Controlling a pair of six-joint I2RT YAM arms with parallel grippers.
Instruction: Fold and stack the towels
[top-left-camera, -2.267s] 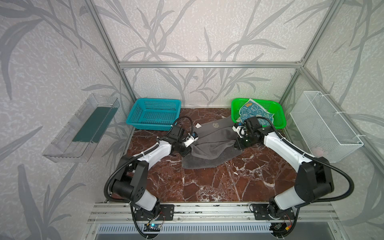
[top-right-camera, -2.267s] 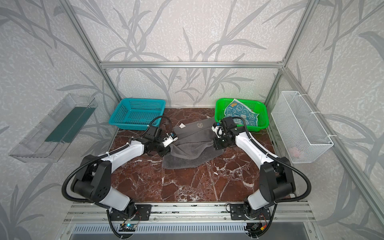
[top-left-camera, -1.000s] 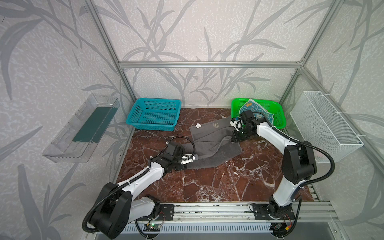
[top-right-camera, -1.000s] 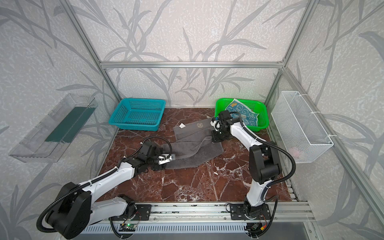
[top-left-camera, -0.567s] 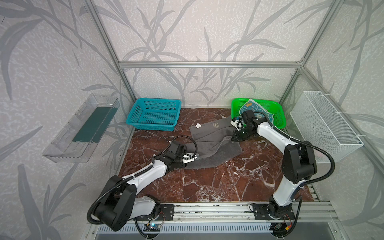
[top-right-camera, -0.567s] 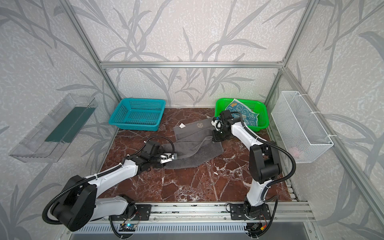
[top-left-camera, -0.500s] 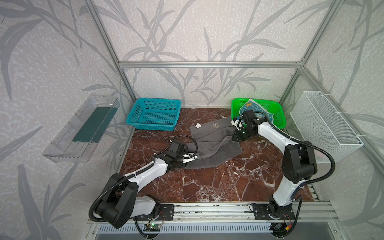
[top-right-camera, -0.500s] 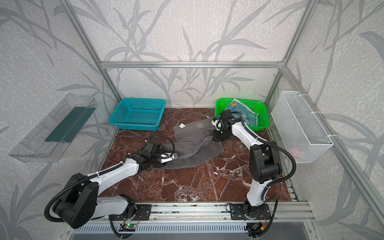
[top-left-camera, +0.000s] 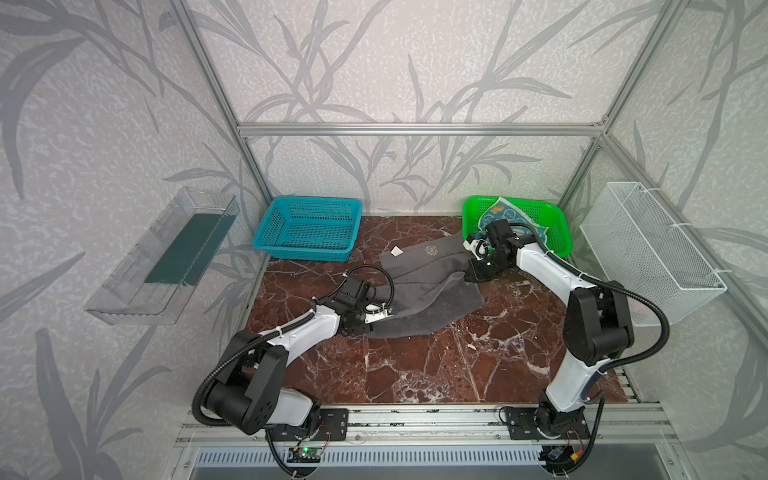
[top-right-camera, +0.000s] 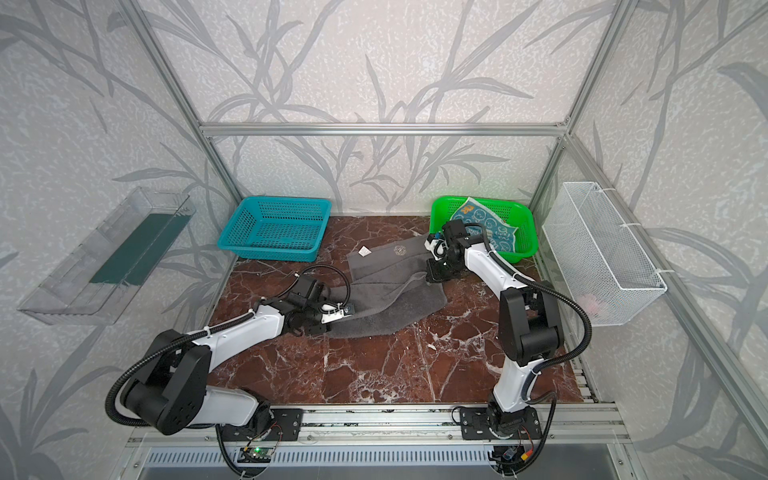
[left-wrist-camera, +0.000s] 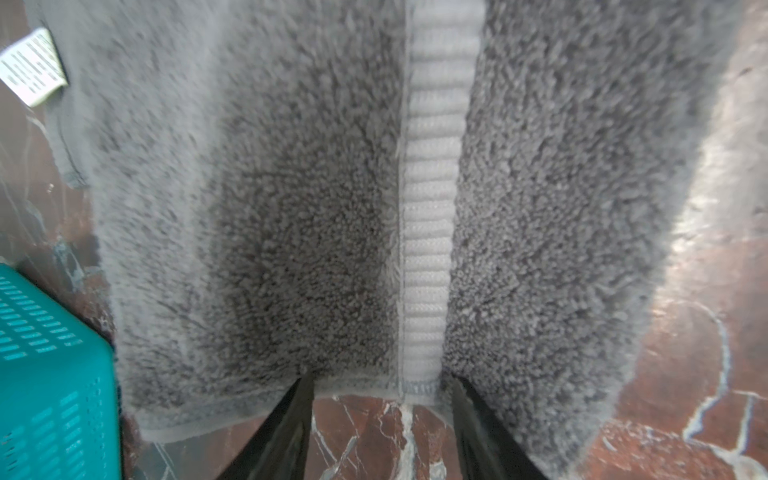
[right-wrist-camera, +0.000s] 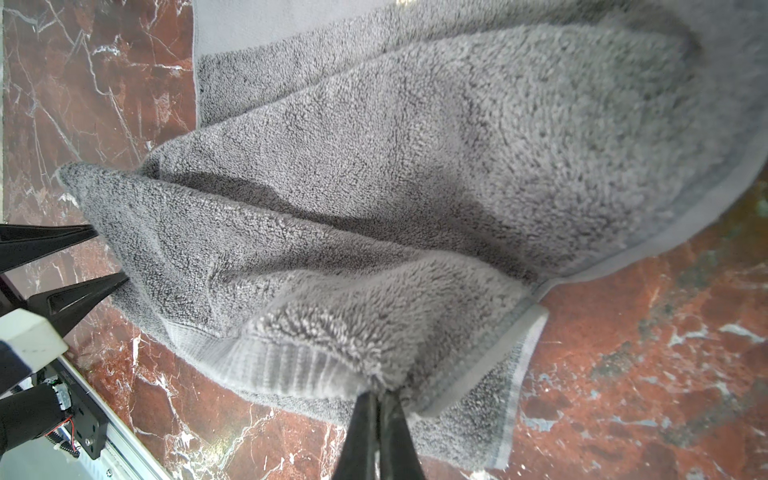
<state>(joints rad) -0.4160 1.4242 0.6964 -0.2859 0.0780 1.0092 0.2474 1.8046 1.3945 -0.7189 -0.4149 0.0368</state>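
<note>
At the centre of both top views, slightly toward the back, the grey towel (top-left-camera: 428, 299) (top-right-camera: 395, 303) lies rumpled and partly doubled over on the marble table (top-left-camera: 415, 365). Its white tag (top-left-camera: 397, 250) shows at its upper left corner.

Right gripper (top-left-camera: 473, 276) (top-right-camera: 432, 276): at the towel's upper right edge, just in front of the green basket (top-left-camera: 559, 232). In the right wrist view its fingers are pressed together on a raised fold of the towel near the ribbed band, pinching it (right-wrist-camera: 376, 399).

Left gripper (top-left-camera: 390, 309) (top-right-camera: 349, 309): low over the table at the towel's lower left edge. In the left wrist view the fingers (left-wrist-camera: 305, 390) stand spread, their tips meeting the hem on either side of the ribbed band (bare marble shows between them); nothing is clamped.

The blue printed towel (top-left-camera: 505, 216) (top-right-camera: 478, 218) sits crumpled in the green basket at the upper right of the table. The teal basket (top-left-camera: 307, 226) stands at the upper left, apart from the grey towel.

A wire basket (top-left-camera: 648, 249) hangs on the right wall. A small pinkish item inside it is too indistinct to identify.
</note>
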